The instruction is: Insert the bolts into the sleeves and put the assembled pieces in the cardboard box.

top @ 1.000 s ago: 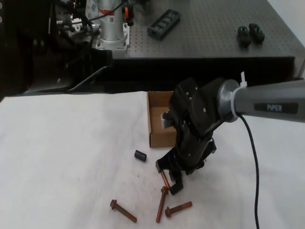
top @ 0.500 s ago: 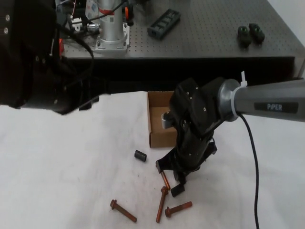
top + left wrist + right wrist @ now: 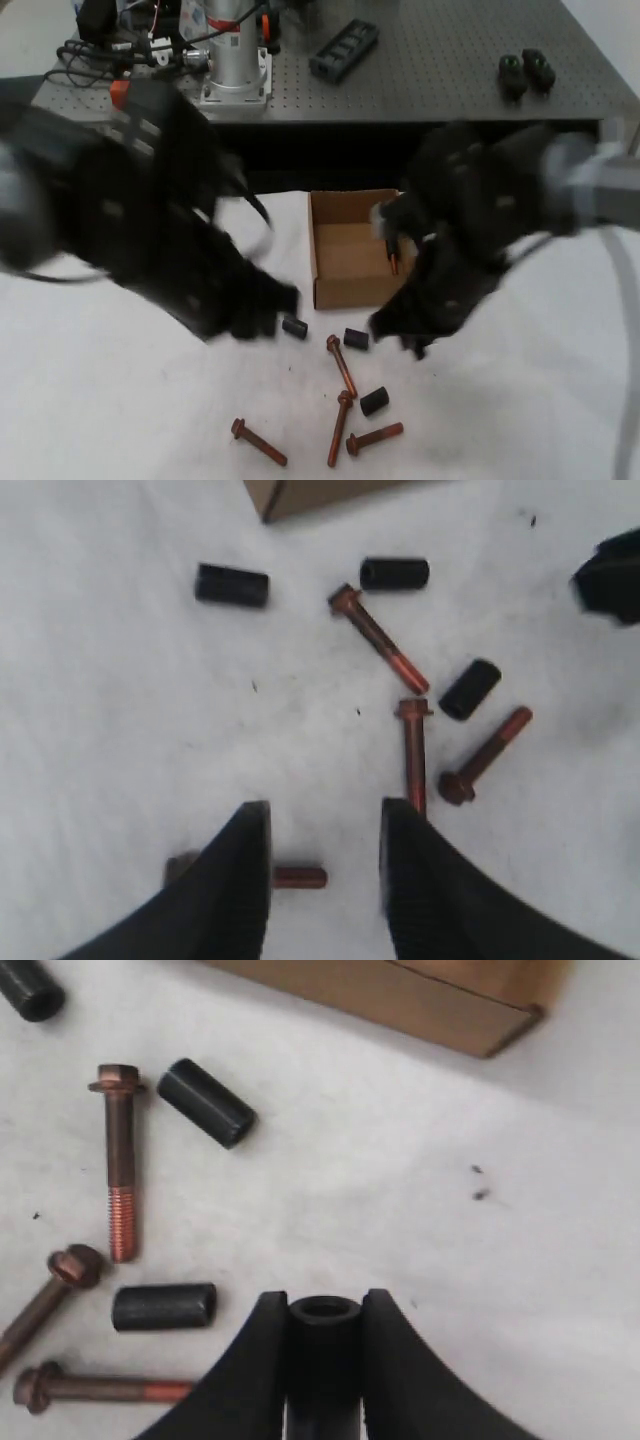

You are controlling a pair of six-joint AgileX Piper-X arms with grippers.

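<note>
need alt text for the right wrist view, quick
The right gripper holds a black sleeve between its fingers over a white cloth. Three copper bolts and three loose sleeves lie scattered nearby, with the cardboard box farther off.

In front of the cardboard box (image 3: 345,292) the cloth (image 3: 120,400) is crowded. Three loose sleeves (image 3: 356,339) and four bolts (image 3: 342,365) lie close together, with only narrow lanes between them. The box's front wall closes the far side of this cluster. The left arm (image 3: 150,230) hangs beside the sleeve nearest the box corner, perhaps over it; blur hides the gap. The right arm (image 3: 470,240) flanks the other side. Open cloth stretches left of the parts and right of the box. The left gripper (image 3: 325,813) has a free gap above one bolt (image 3: 298,877); a held sleeve (image 3: 323,1360) fills the right gripper (image 3: 323,1305).
</note>
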